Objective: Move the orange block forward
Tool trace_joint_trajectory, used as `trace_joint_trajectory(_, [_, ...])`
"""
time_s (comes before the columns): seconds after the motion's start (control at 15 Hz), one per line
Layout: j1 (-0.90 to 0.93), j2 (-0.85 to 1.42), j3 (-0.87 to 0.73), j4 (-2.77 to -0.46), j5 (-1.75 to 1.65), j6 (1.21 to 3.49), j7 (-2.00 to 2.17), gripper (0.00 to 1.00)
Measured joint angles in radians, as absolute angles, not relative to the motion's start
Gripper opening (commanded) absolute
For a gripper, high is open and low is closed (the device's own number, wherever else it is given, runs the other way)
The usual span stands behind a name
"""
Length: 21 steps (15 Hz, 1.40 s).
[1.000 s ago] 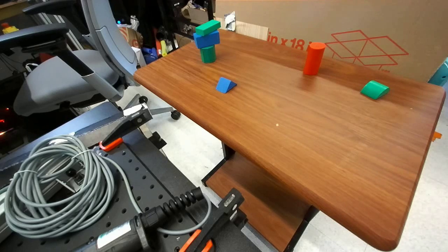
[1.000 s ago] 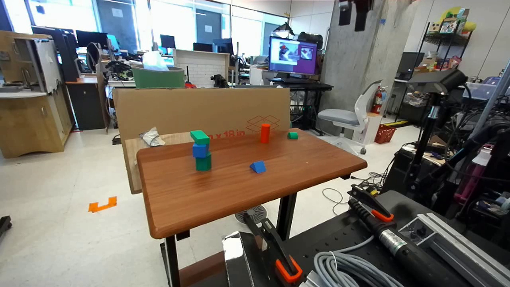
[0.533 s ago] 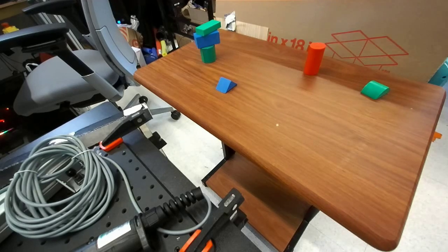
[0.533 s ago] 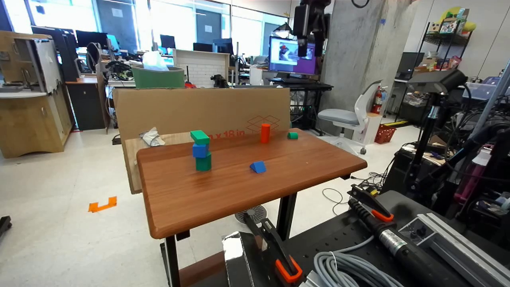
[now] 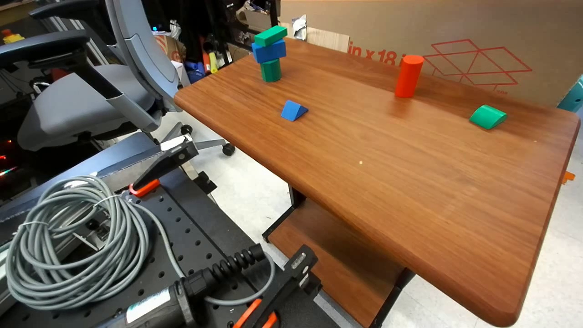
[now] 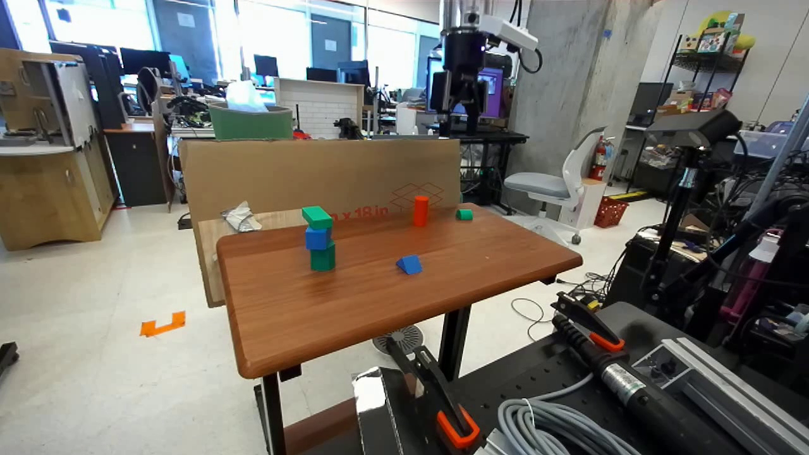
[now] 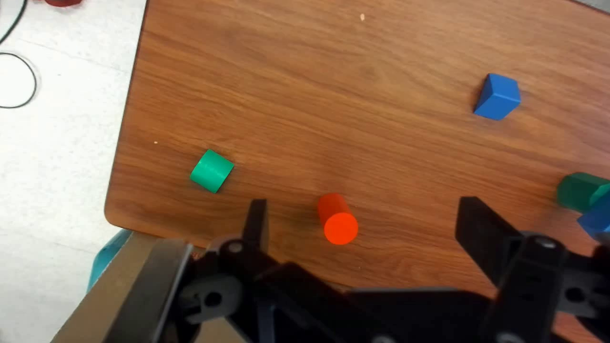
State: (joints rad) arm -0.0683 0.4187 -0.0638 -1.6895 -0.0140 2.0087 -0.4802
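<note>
That black two-fingered pincer (image 7: 364, 216) hangs empty, spread wide; gripping and moving the upright orange-red cylinder (image 5: 408, 77) remain, I'd say.

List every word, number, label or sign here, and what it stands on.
"in x 18 in": red print on the cardboard, pieced together from both exterior views; the orange block hides its end in an exterior view.
Mark below the red box drawing: too small to read.
White label on the black tool: too blurred to read.
Monitor screen: too small to read.
Paper by the windows: too small to read.
</note>
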Motion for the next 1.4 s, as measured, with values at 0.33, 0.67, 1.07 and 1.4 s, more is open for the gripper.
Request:
trace_joint_trajectory(0.33, [-0.07,0.57,-0.044,-1.617,-0.017,2.099,-0.455,1.0])
trace_joint_trajectory(0.67, [-0.069,0.673,-0.021,-1.578,-0.017,2.157,-0.426,1.0])
trace_joint_trajectory(1.07, [-0.068,0.742,-0.015,-1.522,-0.039,2.199,-0.384,1.0])
trace_joint_trajectory(1.4, [-0.06,0.785,-0.015,-1.489,-0.081,2.202,-0.356,1.0])
